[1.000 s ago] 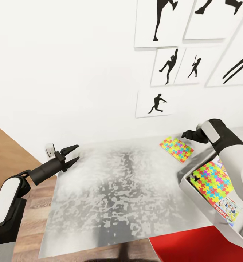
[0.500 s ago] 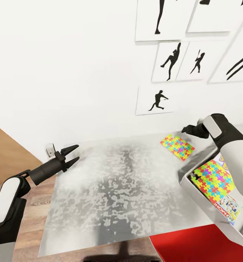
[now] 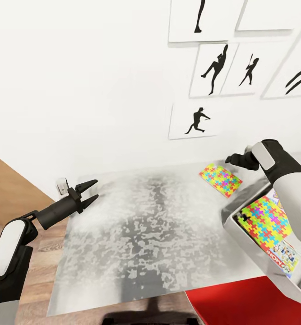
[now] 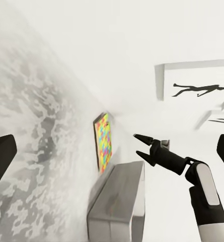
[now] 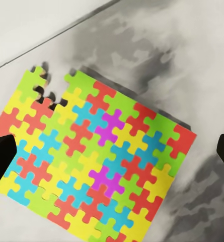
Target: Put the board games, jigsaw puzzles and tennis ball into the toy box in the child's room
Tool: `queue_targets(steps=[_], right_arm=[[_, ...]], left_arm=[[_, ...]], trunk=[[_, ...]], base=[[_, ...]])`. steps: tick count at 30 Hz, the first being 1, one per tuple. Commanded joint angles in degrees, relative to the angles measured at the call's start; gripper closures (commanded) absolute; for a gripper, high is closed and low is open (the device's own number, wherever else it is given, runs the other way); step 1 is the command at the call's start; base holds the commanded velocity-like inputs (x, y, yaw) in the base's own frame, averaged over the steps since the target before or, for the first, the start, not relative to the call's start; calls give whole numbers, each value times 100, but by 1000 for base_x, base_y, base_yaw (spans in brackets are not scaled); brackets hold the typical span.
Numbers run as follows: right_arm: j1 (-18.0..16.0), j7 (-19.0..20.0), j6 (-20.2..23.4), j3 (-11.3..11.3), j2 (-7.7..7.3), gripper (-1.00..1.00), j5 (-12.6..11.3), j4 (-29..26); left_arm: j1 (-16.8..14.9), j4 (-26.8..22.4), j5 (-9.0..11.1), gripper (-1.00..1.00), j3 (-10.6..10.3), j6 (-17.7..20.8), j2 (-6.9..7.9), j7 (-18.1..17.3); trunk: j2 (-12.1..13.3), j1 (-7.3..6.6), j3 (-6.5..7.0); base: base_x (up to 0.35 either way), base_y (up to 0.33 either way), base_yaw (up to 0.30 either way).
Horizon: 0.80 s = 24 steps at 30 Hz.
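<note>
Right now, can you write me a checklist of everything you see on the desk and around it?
Surface: table, pale grey and mottled, mostly bare.
Job's things: one jigsaw puzzle lies flat on the table near the wall; another jigsaw puzzle lies in the toy box over a Monopoly box.
Clutter: nothing seen.
Grippers: left gripper open, empty, over the table's left edge; right gripper open, above the loose puzzle.
Cables: nothing seen.
Surroundings: white wall, silhouette pictures, red chair seat, wood floor.
</note>
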Motion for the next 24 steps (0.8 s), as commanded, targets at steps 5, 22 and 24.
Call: queue_targets(steps=[5,22,24], right_arm=[[3,-44,8,53,-12,-100,-60,-1],[13,-43,8,63,-16,-100,-60,1],[14,-43,9,63,-15,-100,-60,1]], left_arm=[[-4,-1,7,-100,7,26,-1,3],[-4,-2,11,-100,31,26,1,-31],[-2,-2,12,-100,34,26,3,-47]], trunk=[[-10,3,-56],[-10,3,-214],[-10,3,-233]], base=[[0,0,0],[0,0,0],[0,0,0]])
